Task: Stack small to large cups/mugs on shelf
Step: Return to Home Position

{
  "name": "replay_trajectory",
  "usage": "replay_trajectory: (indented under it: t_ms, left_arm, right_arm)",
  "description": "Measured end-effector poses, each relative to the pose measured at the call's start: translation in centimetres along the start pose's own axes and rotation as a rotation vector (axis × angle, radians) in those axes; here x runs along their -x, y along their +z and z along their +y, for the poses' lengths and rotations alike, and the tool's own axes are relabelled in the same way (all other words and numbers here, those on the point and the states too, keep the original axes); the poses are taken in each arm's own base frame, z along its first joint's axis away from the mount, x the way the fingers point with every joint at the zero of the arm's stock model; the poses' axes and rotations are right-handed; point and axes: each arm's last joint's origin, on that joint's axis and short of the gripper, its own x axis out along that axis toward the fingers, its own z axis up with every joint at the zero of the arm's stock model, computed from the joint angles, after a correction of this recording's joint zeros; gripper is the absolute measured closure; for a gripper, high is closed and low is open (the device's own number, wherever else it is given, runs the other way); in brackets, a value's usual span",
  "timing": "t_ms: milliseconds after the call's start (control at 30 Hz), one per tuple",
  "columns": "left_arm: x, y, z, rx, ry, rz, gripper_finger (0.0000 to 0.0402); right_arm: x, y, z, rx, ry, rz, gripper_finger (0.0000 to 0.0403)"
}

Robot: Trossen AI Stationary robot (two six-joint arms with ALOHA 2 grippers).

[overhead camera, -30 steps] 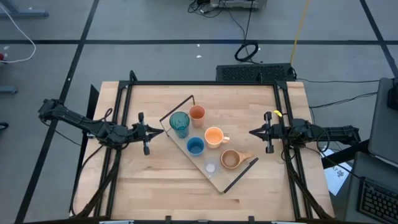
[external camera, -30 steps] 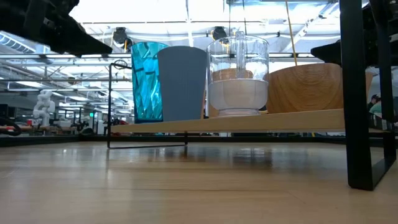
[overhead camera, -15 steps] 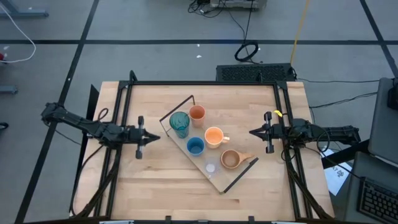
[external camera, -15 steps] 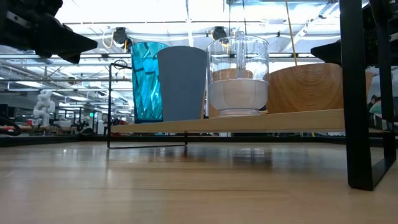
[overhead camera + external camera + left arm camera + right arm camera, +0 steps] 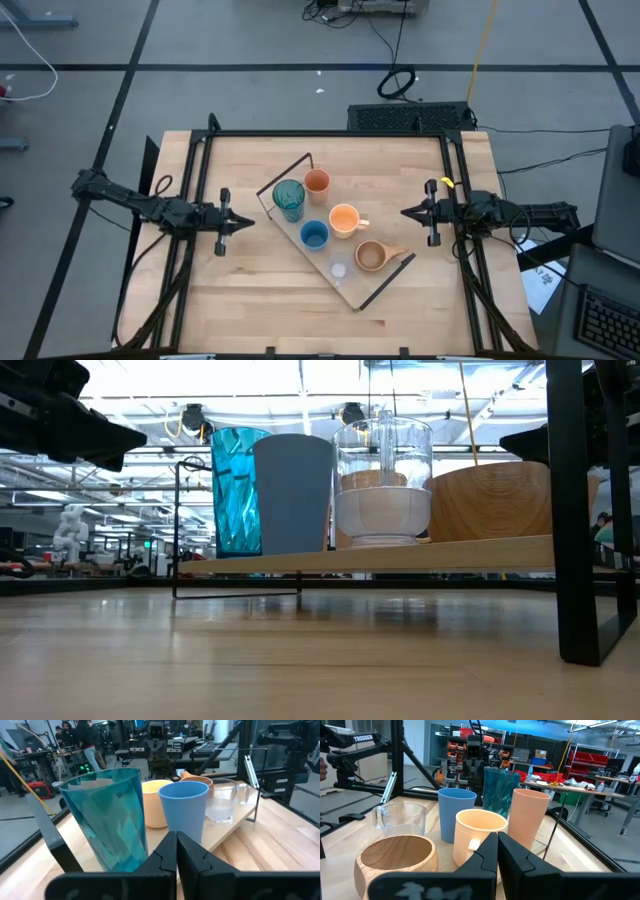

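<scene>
The shelf (image 5: 352,289) lies slantwise on the middle of the table, a black wire bracket at each short end. On it stand the teal tumbler (image 5: 289,198), the small orange cup (image 5: 317,181), the orange mug (image 5: 344,219), the blue cup (image 5: 314,235), the clear glass (image 5: 339,269) and the tan mug (image 5: 371,256). My left gripper (image 5: 247,220) hovers shut to the left of the tumbler, pointing at it (image 5: 112,820). Shut as well, my right gripper (image 5: 404,213) waits right of the shelf, facing the orange mug (image 5: 477,837).
Black frame rails (image 5: 200,180) run along the table's left, right and far sides, and a black post (image 5: 580,510) stands near the low camera. Bare wood lies toward the near edge (image 5: 260,310). People stand in the room beyond (image 5: 85,740).
My left gripper has drawn back from the teal tumbler toward the table's left edge and a little toward the near edge, staying shut. The cups and the shelf have kept their places.
</scene>
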Motion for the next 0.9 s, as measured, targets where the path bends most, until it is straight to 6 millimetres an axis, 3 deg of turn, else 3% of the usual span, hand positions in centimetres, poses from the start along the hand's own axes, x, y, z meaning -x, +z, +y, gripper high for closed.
replay_trajectory:
  t_ms: [400, 900]
  left_arm:
    - [0.4, -1.3, 0.0, 0.004, -0.004, 0.022, 0.0396]
    - [1.5, -0.6, 0.4, -0.1, -0.012, -0.09, 0.0396]
  right_arm:
    - [0.0, 0.0, 0.0, 0.0, 0.0, 0.0, 0.0403]
    - [0.0, 0.0, 0.0, 0.0, 0.0, 0.0, 0.0403]
